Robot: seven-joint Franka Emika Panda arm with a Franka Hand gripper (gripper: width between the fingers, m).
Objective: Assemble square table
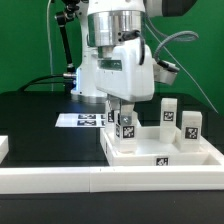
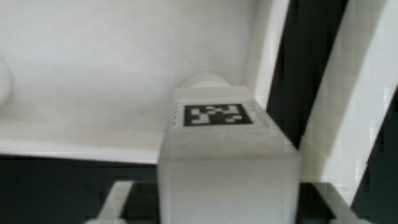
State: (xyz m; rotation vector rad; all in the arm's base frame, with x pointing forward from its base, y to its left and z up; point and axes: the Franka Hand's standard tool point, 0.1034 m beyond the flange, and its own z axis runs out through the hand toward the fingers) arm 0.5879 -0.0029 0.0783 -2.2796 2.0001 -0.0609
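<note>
White plastic leg (image 1: 125, 126) is sitting clamped in the pincer (image 1: 124, 116), jaws partly closed around it, standing in its corner hole of the square tabletop (image 1: 160, 152) beneath. If it is tilting slightly, it risks missing its hole and jamming crooked.

A black table (image 1: 40, 125) spreads under and around the fingers (image 1: 115, 106). The marker board (image 1: 82, 119) lies flat on it, just beyond the fingers and toward the exterior view's left of them, its black-and-white tags facing up. A long white bar (image 1: 60, 180) runs across the table's front edge, nearer the camera than the fingers and well below them. A green backdrop (image 1: 25, 40) stands far behind the fingers.
</note>
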